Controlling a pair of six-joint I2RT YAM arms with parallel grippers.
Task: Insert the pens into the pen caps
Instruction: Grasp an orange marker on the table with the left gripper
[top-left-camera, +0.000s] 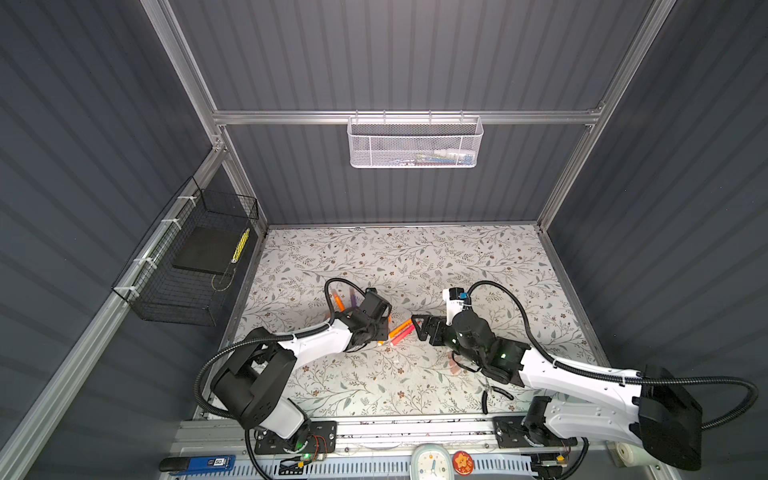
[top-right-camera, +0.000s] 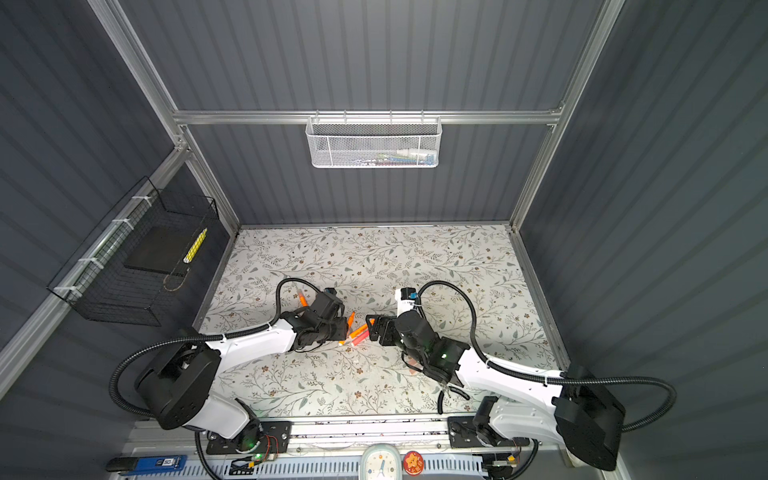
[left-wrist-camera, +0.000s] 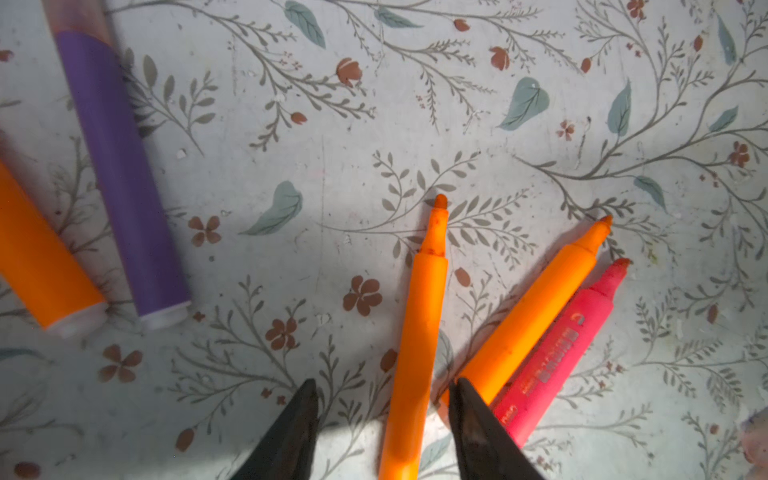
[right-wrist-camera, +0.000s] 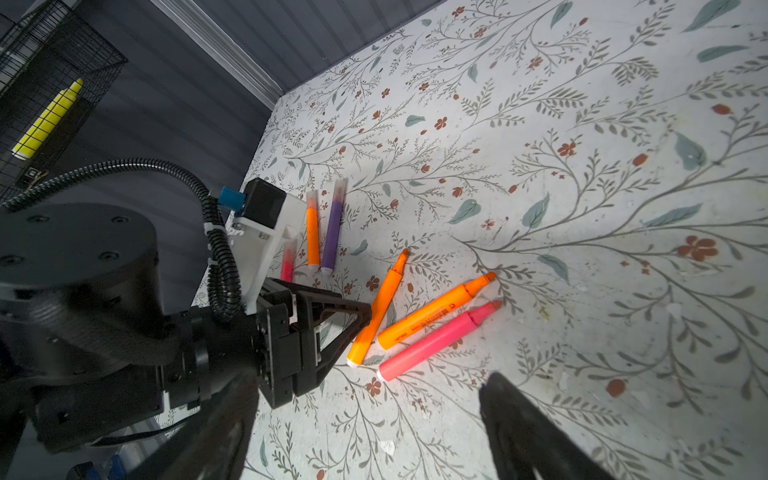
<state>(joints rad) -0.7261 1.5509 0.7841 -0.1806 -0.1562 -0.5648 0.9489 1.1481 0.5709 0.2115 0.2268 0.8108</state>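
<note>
On the floral mat (top-left-camera: 415, 257), mid-table, your left gripper (left-wrist-camera: 382, 384) was spread astride an uncapped orange pen (left-wrist-camera: 419, 324) without pinching it. Your right gripper (right-wrist-camera: 370, 386) hung wide apart, empty and blurred. Loose pen caps (top-left-camera: 455, 362) lay nearer, mostly hidden under the right arm.

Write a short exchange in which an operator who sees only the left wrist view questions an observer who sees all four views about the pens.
Operator: My view cuts off the orange pen beside the purple pen. Is it capped?
Observer: Yes. The right wrist view shows a translucent cap over its tip.
Operator: Where is the right gripper? I cannot see it.
Observer: In both top views it sits close to the three uncapped pens, open and holding nothing.
</note>
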